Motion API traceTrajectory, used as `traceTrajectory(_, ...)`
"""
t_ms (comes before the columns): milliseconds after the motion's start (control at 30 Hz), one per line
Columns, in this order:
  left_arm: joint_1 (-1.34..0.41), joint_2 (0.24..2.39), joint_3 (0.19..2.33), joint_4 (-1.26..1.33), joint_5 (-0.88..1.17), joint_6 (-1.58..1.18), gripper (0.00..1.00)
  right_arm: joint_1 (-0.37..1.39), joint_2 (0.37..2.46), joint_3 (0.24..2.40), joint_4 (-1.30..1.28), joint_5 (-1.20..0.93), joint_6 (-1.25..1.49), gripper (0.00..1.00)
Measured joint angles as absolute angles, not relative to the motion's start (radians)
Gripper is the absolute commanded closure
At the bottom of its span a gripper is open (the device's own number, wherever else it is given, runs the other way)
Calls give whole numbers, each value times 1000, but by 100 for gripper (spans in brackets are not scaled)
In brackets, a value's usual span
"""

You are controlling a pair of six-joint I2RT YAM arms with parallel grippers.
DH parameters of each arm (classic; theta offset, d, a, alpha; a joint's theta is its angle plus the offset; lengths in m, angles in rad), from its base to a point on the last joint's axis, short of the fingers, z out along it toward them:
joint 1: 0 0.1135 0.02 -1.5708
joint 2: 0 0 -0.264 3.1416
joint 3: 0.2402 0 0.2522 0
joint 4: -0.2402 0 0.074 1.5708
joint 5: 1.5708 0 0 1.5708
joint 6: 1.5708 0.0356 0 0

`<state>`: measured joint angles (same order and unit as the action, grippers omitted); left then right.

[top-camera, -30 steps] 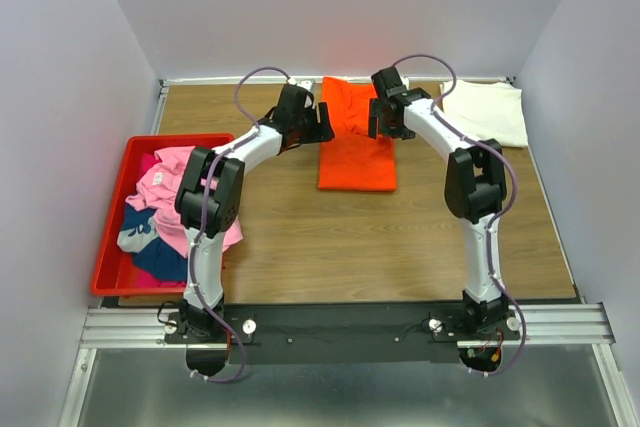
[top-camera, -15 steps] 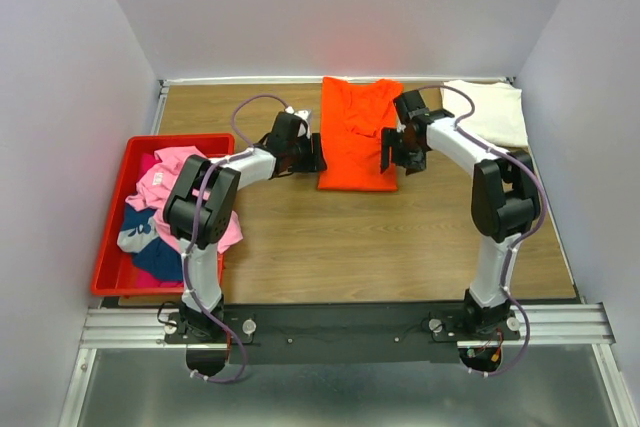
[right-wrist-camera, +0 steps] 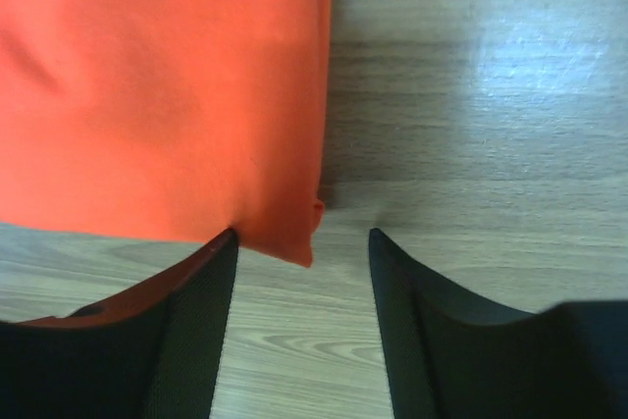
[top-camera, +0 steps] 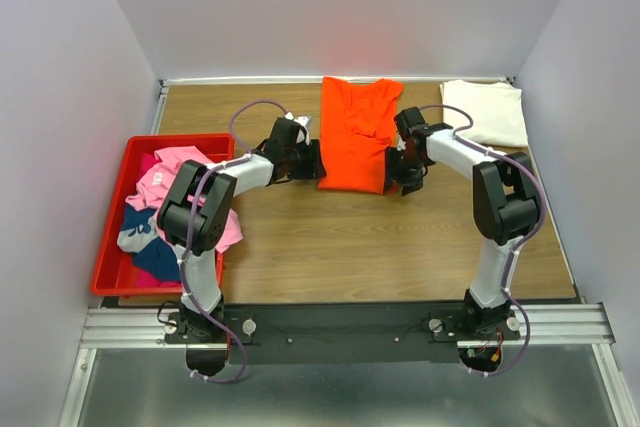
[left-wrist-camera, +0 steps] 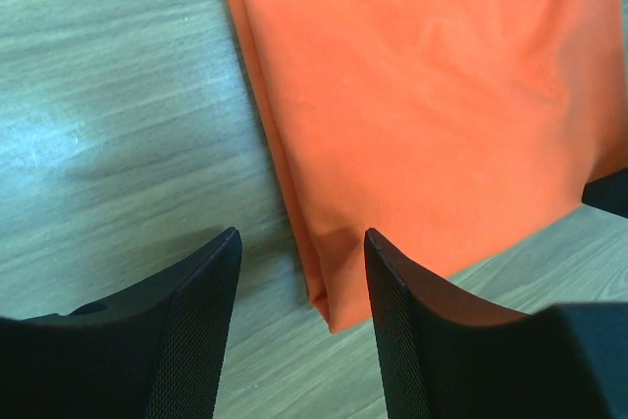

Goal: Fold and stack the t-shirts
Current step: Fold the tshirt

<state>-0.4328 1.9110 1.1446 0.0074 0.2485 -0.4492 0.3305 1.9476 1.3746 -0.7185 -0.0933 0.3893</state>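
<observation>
A bright orange t-shirt (top-camera: 355,137) lies flat on the wooden table as a long narrow strip. My left gripper (top-camera: 312,160) is open at its near left corner. In the left wrist view the corner of the orange t-shirt (left-wrist-camera: 422,85) sits between the fingers of the left gripper (left-wrist-camera: 299,233). My right gripper (top-camera: 400,172) is open at the near right corner. In the right wrist view the orange cloth (right-wrist-camera: 157,85) reaches into the gap of the right gripper (right-wrist-camera: 302,233) beside its left finger. A cream-white t-shirt (top-camera: 485,112) lies folded at the back right.
A red plastic bin (top-camera: 108,247) stands at the table's left edge. It holds a crumpled pink t-shirt (top-camera: 165,182) and a dark blue one (top-camera: 160,259). Walls close in the table at the back and on both sides.
Both grippers have moved from the shirt's middle down its sides to the near corners. The orange cloth that was bunched between them now lies flat. Both pairs of jaws have narrowed.
</observation>
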Motion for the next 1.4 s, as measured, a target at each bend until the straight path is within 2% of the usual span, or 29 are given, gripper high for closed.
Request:
traceTrajectory(333, -436, 1879, 1111, -2, 248, -455, 42, 331, 1935, 1321, -684, -96, 404, 54)
traceTrajectory(400, -442, 1872, 1103, -10, 248, -455, 43, 330, 1929, 1313, -676, -96, 404, 58)
traceTrajectory(433, -447, 1866, 1097, -15, 247, -455, 43, 330, 1928, 1310, -672, -97, 405, 65)
traceTrajectory(967, -474, 1840, 1065, -52, 247, -453, 52, 327, 1925, 1294, -646, -118, 410, 66)
traceTrajectory(1033, -474, 1840, 1065, -52, 248, -453, 55, 327, 1923, 1291, -643, -120, 410, 66)
traceTrajectory(1400, -474, 1861, 1072, -43, 279, -443, 57, 325, 1918, 1282, -631, -126, 410, 66)
